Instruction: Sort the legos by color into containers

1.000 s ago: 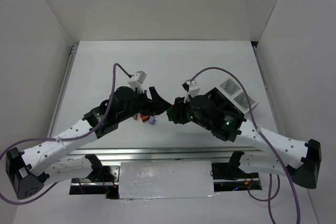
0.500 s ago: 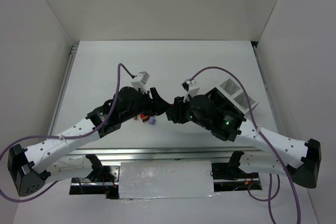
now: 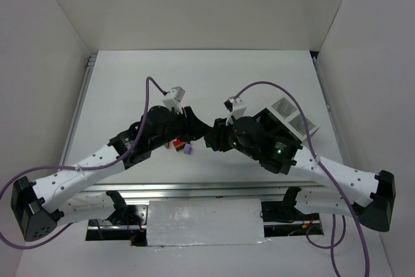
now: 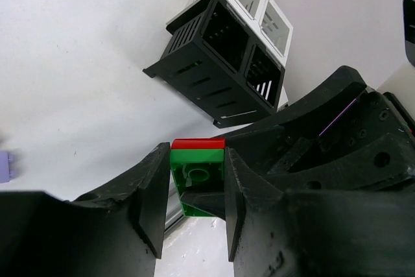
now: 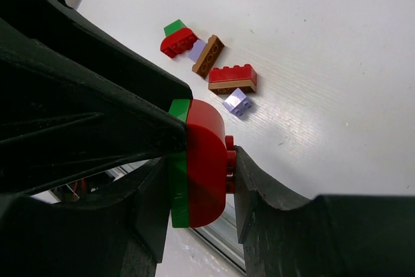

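My two grippers meet above the table's middle, left gripper (image 3: 196, 129) against right gripper (image 3: 211, 139). Between them is a joined pair of legos. In the left wrist view my left gripper (image 4: 196, 176) is shut on the green lego (image 4: 194, 172), with the red lego (image 4: 198, 143) capping it. In the right wrist view my right gripper (image 5: 200, 183) is shut on the rounded red lego (image 5: 209, 160), its green partner (image 5: 177, 186) against the near finger. The containers (image 3: 285, 120), a black and white block of cells (image 4: 224, 56), stand behind the right arm.
Loose legos lie on the table below the grippers: a red one (image 5: 177, 43) with a green piece (image 5: 173, 27), a brown-orange one (image 5: 208, 56), a red on brown stack (image 5: 232, 76) and two lavender ones (image 5: 237, 102). One lavender lego (image 3: 187, 149) shows from above.
My left gripper has closed from open onto the green lego, and its wrist has shifted slightly right toward the right gripper. The right arm has held still.
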`<act>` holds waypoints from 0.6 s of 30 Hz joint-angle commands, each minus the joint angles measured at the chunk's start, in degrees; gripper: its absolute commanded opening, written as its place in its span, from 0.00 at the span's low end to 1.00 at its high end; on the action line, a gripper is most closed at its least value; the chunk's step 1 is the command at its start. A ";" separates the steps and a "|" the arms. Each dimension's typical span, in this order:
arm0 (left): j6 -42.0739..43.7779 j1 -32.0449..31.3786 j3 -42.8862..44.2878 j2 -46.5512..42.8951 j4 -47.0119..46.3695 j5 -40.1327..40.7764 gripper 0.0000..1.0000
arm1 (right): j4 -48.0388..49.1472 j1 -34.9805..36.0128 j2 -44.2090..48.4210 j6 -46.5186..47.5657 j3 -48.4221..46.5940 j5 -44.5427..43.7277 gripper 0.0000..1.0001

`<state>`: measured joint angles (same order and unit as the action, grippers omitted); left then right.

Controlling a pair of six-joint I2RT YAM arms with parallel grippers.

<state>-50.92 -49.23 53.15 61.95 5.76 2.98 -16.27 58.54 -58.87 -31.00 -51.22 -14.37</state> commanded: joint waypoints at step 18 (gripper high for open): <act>20.22 -0.43 -2.25 -9.82 -9.00 -12.01 0.00 | 11.43 -19.76 18.69 9.74 8.85 48.54 1.00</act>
<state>-38.37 -49.36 52.38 55.55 4.38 -0.62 -10.52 43.27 -43.13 -24.10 -44.05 17.06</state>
